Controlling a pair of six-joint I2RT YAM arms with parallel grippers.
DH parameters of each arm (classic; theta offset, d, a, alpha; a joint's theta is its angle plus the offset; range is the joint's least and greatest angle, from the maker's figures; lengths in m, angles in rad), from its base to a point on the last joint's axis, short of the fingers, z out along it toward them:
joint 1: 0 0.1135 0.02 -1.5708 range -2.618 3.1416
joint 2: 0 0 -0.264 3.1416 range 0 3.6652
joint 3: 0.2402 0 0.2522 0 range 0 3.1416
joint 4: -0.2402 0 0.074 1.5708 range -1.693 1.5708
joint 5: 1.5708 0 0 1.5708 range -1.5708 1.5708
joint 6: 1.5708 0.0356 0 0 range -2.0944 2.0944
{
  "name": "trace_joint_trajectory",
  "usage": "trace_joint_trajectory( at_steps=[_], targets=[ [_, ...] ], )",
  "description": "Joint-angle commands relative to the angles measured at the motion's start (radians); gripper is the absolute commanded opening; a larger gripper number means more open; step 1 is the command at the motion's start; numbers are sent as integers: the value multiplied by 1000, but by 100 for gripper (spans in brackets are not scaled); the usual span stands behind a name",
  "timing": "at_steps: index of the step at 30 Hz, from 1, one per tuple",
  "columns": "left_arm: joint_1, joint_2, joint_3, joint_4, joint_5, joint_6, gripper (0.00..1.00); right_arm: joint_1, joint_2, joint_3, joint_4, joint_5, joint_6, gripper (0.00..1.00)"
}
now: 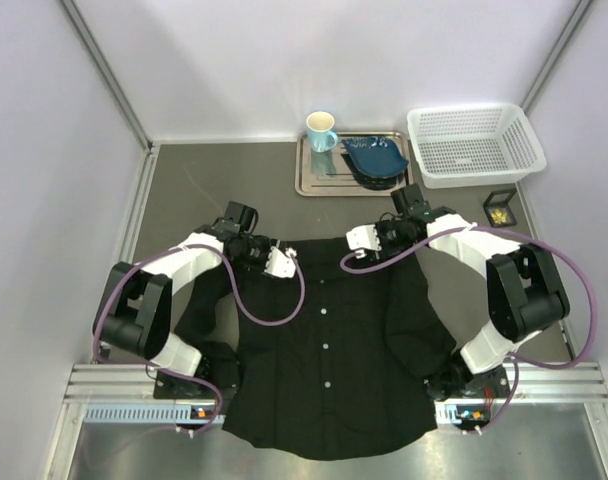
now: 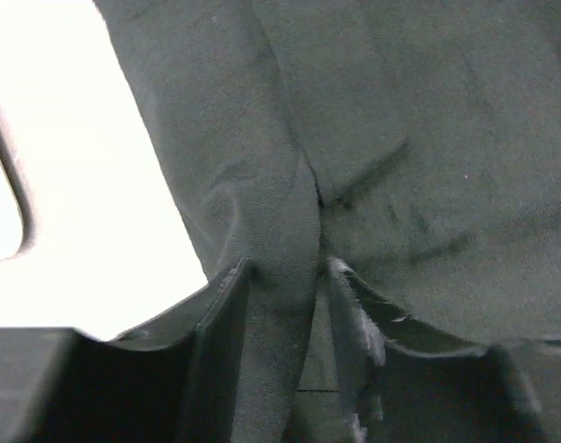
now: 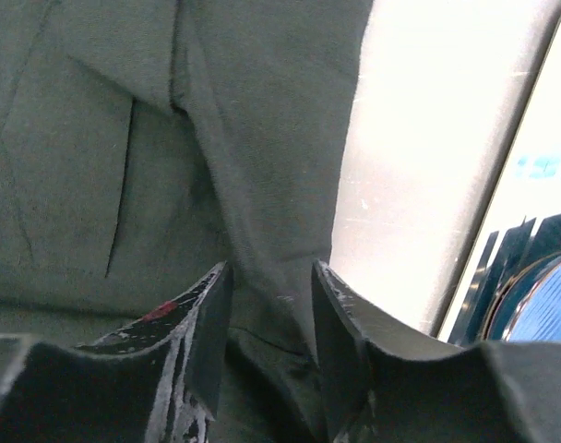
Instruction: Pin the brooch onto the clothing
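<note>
Left fingers [image 2: 223,309]: closing on a raised fold of the shirt [image 2: 428,138]; cloth filled the narrow gap between the two tips and ran down between them.
Right fingers [image 3: 205,314]: likewise closing on a fold of the shirt [image 3: 96,138], here at its edge, with bright tabletop [image 3: 410,185] just beyond the cloth.
Left fingers, from above [image 1: 281,262]: sat at the shirt's upper left, by the shoulder and just left of the collar.
Right fingers, from above [image 1: 357,238]: sat at the upper right, by the other shoulder; the two pairs were near each other with the collar between them.
Shirt [image 1: 369,380]: black, spread front-up on the tabletop [image 1: 214,180], hem hanging over the near edge, sleeves folded in along the sides under the arms.
Buttons [image 1: 325,347]: small and white, in a row down the middle of the front.
Brooch [image 1: 498,213]: a yellow speck inside a small black box [image 1: 502,197], too small to make out its shape; it lay well apart from the shirt and from both pairs of fingers.
Box position: on the tabletop at the right, just in front of the basket [image 1: 474,176].
Basket: white, slatted, at the far right corner.
Tray [image 1: 302,180]: metal, at the far edge left of the basket, carrying a pale blue mug [image 1: 321,130] and a dark blue dish [image 1: 376,157].
</note>
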Motion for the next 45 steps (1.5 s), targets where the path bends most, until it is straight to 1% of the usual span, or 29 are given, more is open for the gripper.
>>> trace_joint_trajectory(
  at_steps=[1, 2, 4, 5, 6, 7, 9, 10, 11, 12, 13, 14, 15, 16, 18, 19, 22, 26, 29, 33, 37, 41, 45],
  targets=[
    [1, 29, 56, 79, 6, -87, 33, 5, 9, 57, 61, -14, 79, 31],
    [1, 35, 71, 79, -11, -118, 29, -2, 19, 71, 61, -10, 100, 17],
    [9, 63, 125, 73, -14, -198, 17, -17, 57, 130, 60, -9, 177, 7],
    [17, 76, 148, 61, -9, -215, 13, -38, 72, 155, 59, -3, 213, 0],
    [32, 107, 194, 57, 6, -232, 11, -51, 91, 182, 58, 3, 248, 0],
    [38, 125, 215, 52, 9, -291, 7, -61, 138, 245, 35, 2, 309, 0],
    [63, 191, 292, 52, 18, -357, 3, -93, 189, 319, 3, -1, 371, 0],
    [70, 216, 323, 47, 27, -424, 1, -106, 215, 395, -20, -9, 427, 0],
    [78, 269, 356, 37, 27, -458, 0, -112, 267, 434, -61, -15, 458, 0],
    [89, 299, 421, 35, 23, -498, 0, -123, 293, 469, -83, -18, 489, 0],
    [92, 331, 458, 27, 20, -562, 0, -126, 319, 541, -109, -24, 532, 0],
    [93, 393, 493, 15, 14, -589, 0, -127, 369, 572, -143, -21, 558, 0],
    [100, 424, 568, -3, 5, -630, 0, -135, 390, 600, -157, -20, 589, 0],
    [104, 455, 608, -14, 9, -705, 0, -138, 411, 645, -173, -26, 626, 0],
    [124, 535, 711, -49, 12, -765, 0, -143, 448, 676, -180, -14, 659, 0],
    [130, 553, 734, -43, 14, -822, 0, -146, 457, 701, -180, -10, 682, 0],
    [155, 599, 783, -10, 27, -906, 0, -160, 488, 744, -178, 14, 728, 0],
    [178, 644, 831, -6, 61, -970, 0, -163, 523, 787, -178, 59, 765, 0],
    [179, 658, 854, 10, 57, -1002, 0, -163, 555, 834, -177, 75, 813, 0],
    [181, 672, 868, 75, -11, -1065, 0, -163, 606, 929, -175, 105, 885, 0],
    [184, 721, 938, 76, -64, -1106, 0, -163, 652, 996, -174, 125, 908, 0],
    [192, 780, 1016, 69, -84, -1132, 0, -160, 681, 1040, -172, 154, 916, 0],
    [193, 805, 1041, 105, -121, -1180, 0, -161, 703, 1084, -166, 187, 929, 0]
  ],
)
